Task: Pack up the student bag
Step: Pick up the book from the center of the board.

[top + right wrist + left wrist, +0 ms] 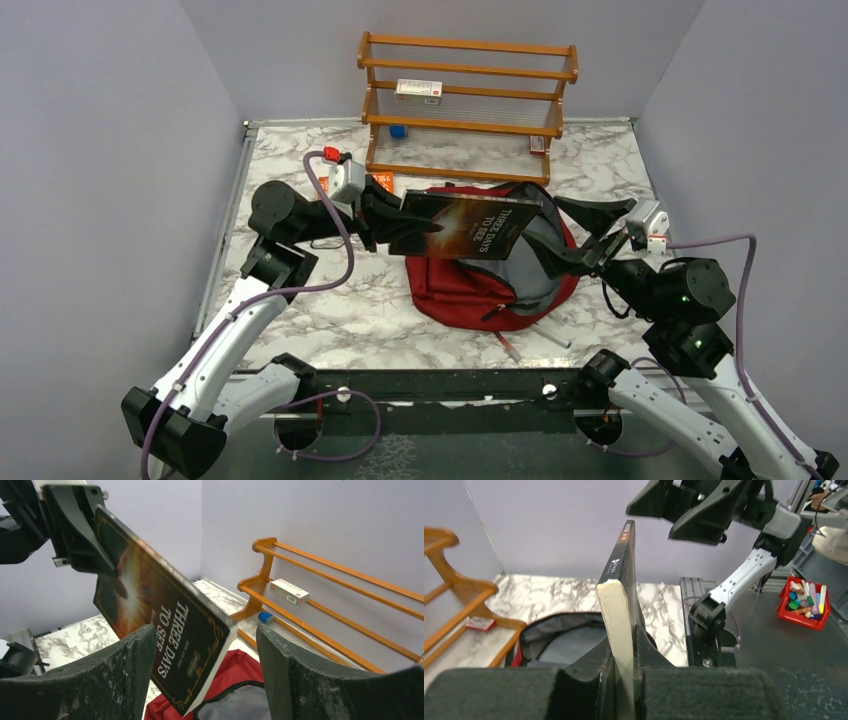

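Left hand (624, 655) grips book (621, 570) | marker bin (804, 620): left wrist only

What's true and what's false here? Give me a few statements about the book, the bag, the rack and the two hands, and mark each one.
1. The left hand is clamped on the book. True.
2. The right hand grips the book too. False: its fingers stand open on either side of the book's corner.
3. The book lies inside the student bag. False: it is held in the air above the bag.
4. The bag is open, showing its grey lining. True.
5. A small white box sits on the wooden rack. True.
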Tool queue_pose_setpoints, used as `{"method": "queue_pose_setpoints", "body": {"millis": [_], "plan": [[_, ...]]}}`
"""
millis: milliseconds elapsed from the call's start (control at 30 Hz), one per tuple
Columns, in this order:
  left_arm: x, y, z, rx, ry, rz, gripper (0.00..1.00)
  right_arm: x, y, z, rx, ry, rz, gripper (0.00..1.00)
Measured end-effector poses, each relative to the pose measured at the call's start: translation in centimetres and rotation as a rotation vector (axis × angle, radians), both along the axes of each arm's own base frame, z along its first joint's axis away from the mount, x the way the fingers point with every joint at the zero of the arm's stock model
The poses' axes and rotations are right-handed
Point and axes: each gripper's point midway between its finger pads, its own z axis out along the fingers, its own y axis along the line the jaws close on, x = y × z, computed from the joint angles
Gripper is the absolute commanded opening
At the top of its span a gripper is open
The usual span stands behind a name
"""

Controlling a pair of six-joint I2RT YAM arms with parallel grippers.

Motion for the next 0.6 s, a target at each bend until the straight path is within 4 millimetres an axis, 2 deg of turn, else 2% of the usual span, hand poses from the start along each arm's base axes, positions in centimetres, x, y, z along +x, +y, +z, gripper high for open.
{"method": "queue_pose_setpoints", "body": {"millis": [200, 300, 433, 600], "plan": [[-1.7, 0.3, 4.3, -0.074, -0.081, -0.055, 0.0, -0.4, 0.3, 0.4, 0.004, -0.016, 0.028, 0.84], [-2.8, 0.5, 5.6, -0.09, -0.116, -0.095, 0.0, -0.9, 0.7, 0.5, -0.001, -0.028, 0.063, 0.84], [-4.0, 0.7, 6.2, -0.09, -0.14, -0.146, 0.0, -1.8, 2.3, 0.2, -0.032, -0.042, 0.162, 0.79], [-4.6, 0.7, 6.1, -0.08, -0.134, -0.179, 0.0, -2.5, 4.6, -0.6, -0.082, -0.029, 0.297, 0.62]]}}
